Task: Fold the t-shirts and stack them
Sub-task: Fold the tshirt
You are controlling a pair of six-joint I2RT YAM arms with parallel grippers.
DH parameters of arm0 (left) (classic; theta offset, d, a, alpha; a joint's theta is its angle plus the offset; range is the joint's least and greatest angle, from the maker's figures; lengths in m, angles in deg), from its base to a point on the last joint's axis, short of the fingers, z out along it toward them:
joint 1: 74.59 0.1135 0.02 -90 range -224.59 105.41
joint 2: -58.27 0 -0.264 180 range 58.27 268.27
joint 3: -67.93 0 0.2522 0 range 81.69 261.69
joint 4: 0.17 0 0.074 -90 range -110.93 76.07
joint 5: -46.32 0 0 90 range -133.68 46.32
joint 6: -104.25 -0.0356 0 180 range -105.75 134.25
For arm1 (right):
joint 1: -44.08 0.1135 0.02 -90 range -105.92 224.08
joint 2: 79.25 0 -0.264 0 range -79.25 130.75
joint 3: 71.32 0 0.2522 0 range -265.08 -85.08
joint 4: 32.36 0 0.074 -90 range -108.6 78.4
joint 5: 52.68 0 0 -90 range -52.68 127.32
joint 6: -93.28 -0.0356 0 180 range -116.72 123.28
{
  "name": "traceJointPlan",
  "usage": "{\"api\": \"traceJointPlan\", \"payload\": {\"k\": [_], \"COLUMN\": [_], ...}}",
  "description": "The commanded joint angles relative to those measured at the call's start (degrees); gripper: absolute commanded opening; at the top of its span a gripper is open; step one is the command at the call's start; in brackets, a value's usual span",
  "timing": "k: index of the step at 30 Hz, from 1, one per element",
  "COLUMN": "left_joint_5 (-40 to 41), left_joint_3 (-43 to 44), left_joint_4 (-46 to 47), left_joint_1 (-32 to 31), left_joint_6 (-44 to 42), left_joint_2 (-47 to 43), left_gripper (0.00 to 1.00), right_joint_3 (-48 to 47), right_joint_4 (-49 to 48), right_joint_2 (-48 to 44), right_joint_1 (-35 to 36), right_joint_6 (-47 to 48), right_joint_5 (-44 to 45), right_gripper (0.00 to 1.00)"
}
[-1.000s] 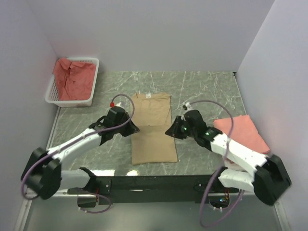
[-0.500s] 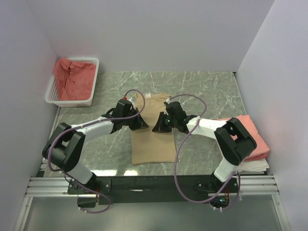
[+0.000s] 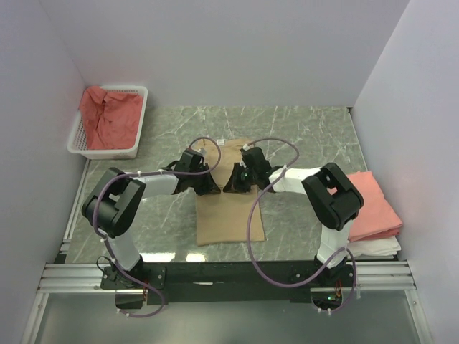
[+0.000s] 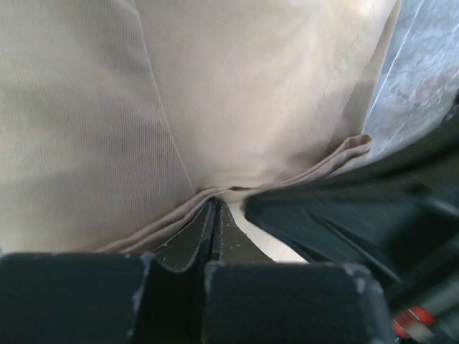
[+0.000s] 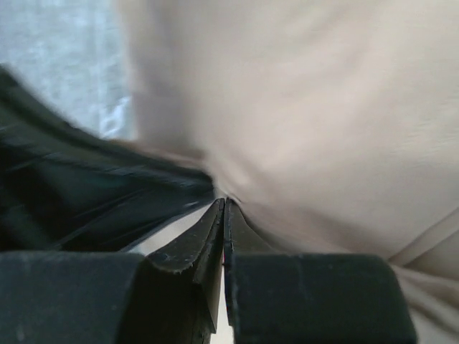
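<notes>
The tan t-shirt [image 3: 229, 223] lies flat in the middle of the table, folded to a narrow strip. My left gripper [image 3: 213, 189] and right gripper [image 3: 229, 188] meet over its middle, almost touching each other. In the left wrist view the left gripper [image 4: 214, 204] is shut, with a fold of the tan cloth [image 4: 237, 93] pinched at its tips. The right gripper [image 5: 224, 204] is shut on the tan cloth [image 5: 323, 107] in the same way. A stack of folded salmon t-shirts [image 3: 374, 204] sits at the right. A crumpled coral t-shirt [image 3: 107, 115] fills the basket.
The white mesh basket [image 3: 138, 136] stands at the back left against the wall. A white folded item [image 3: 376, 248] lies under the salmon stack by the right arm's base. Walls close in the table on three sides.
Both grippers have moved from the shirt's side edges inward to its middle, until they almost touch. The right gripper's jaws have closed on the cloth.
</notes>
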Motion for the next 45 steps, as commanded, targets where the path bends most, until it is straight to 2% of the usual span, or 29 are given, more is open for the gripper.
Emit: {"api": "traceJointPlan", "payload": {"k": [1, 11, 21, 28, 36, 45], "left_joint_5": [2.0, -0.4, -1.6, -4.8, -6.2, -4.7], "left_joint_3": [1.8, -3.0, -7.2, -9.6, -8.6, -12.7], "left_joint_4": [1.4, 4.3, 6.5, 12.4, 11.1, 11.7], "left_joint_1": [0.5, 3.7, 6.5, 7.7, 9.8, 9.9], "left_joint_6": [-1.0, 0.4, -0.3, -2.8, -4.8, -4.0], "left_joint_2": [1.1, 0.0, -2.5, -4.5, -7.5, -12.9], "left_gripper": [0.01, 0.01, 0.01, 0.01, 0.01, 0.01], "right_joint_3": [-0.7, 5.2, 8.7, 9.3, 10.0, 12.0], "right_joint_4": [-2.1, -10.2, -14.3, -20.4, -23.6, -21.3], "right_joint_2": [2.1, 4.5, 3.1, 4.0, 3.5, -0.7], "right_joint_1": [-1.8, -8.0, -12.5, -13.7, -15.3, -16.6], "right_joint_6": [-0.5, -4.1, -4.9, -5.4, -6.5, -4.9], "right_joint_5": [-0.6, -11.2, -16.4, -22.3, -25.2, -23.5], "right_gripper": [0.08, 0.06, 0.06, 0.07, 0.07, 0.07]}}
